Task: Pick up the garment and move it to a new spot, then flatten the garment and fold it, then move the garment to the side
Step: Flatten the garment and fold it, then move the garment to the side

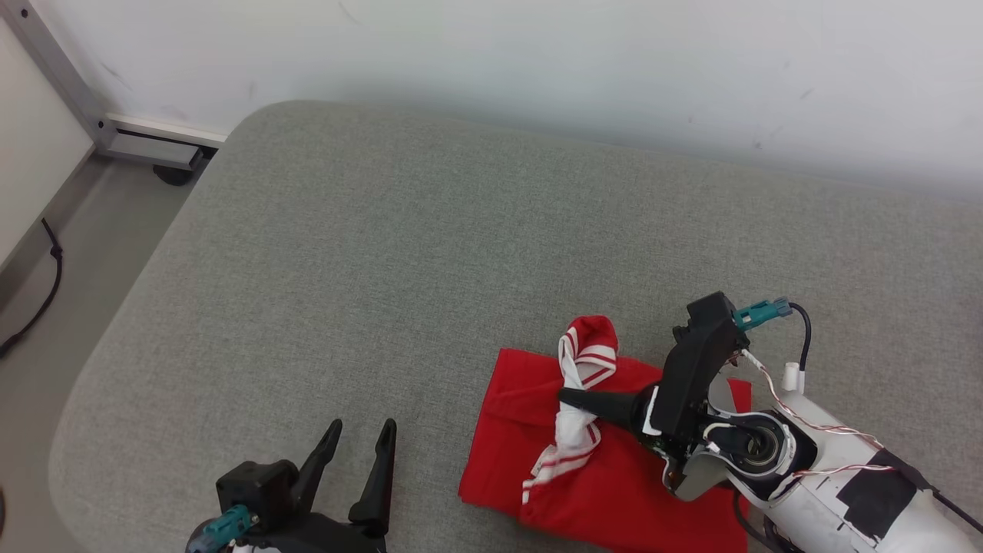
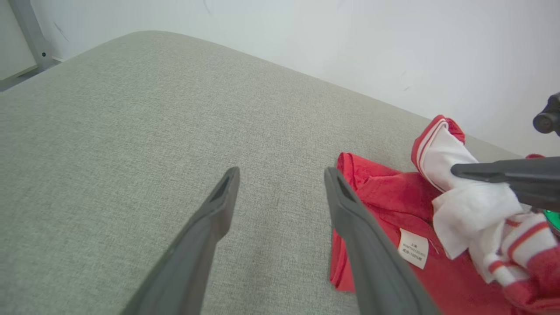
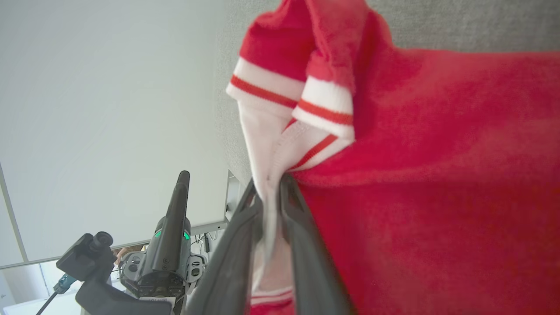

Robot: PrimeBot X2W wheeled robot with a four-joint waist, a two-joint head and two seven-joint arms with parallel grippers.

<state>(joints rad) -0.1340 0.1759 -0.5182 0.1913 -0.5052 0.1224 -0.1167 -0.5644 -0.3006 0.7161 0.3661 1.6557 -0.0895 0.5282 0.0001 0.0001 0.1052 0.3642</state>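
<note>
The garment [image 1: 537,453] is red with white, red-striped trim and lies folded at the front right of the grey cushion [image 1: 384,253]. My right gripper [image 1: 567,398] reaches in from the right and is shut on the garment's white striped trim [image 1: 572,430], which bunches up above the red cloth. In the right wrist view the white trim [image 3: 267,144] runs down between the two closed fingers of the right gripper [image 3: 267,186]. My left gripper [image 1: 361,430] stands open to the left of the garment, over bare cushion. The left wrist view shows the open left gripper [image 2: 280,175], the garment [image 2: 385,197] and its white label [image 2: 413,248].
A white wall [image 1: 537,69] runs behind the cushion. To the far left are the floor, a metal frame leg [image 1: 77,100] with a caster, and a black cable [image 1: 38,299]. The cushion's rounded left edge drops off near the left gripper.
</note>
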